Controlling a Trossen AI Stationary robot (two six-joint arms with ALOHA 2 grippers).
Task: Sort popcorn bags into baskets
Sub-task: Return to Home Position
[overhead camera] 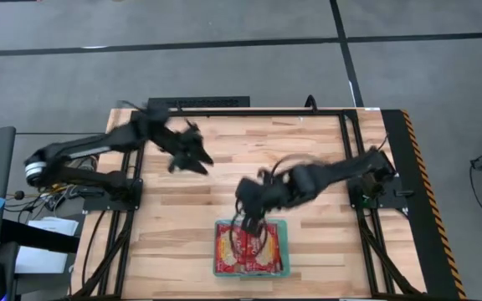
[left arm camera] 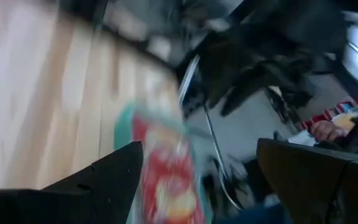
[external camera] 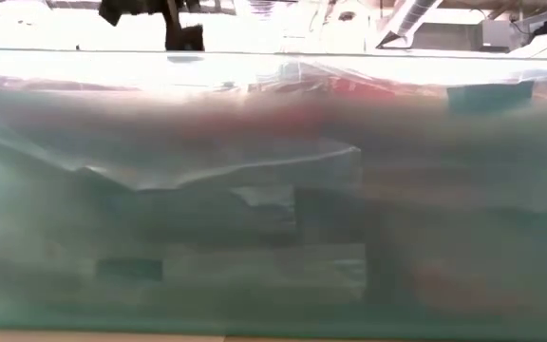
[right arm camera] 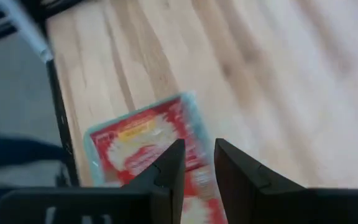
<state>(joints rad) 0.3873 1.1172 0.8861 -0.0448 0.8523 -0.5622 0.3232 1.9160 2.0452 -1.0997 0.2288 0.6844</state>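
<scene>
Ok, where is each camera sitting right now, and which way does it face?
High: above the table, looking straight down; both arms, left tool and right tool.
Low: table height, close against the green bin wall; a dark arm piece up top.
Left wrist: past its spread fingers toward the bin.
Right wrist: past its narrowly parted fingers, down onto the popcorn bags.
Shared: both wrist views and high show the bin.

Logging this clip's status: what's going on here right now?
The red popcorn bags lie piled in the teal tray by the table edge; none shows loose on the wood. The right gripper hovers above the tray, narrowly open and empty. The left gripper, open and empty, hangs over the table's left side.
</scene>
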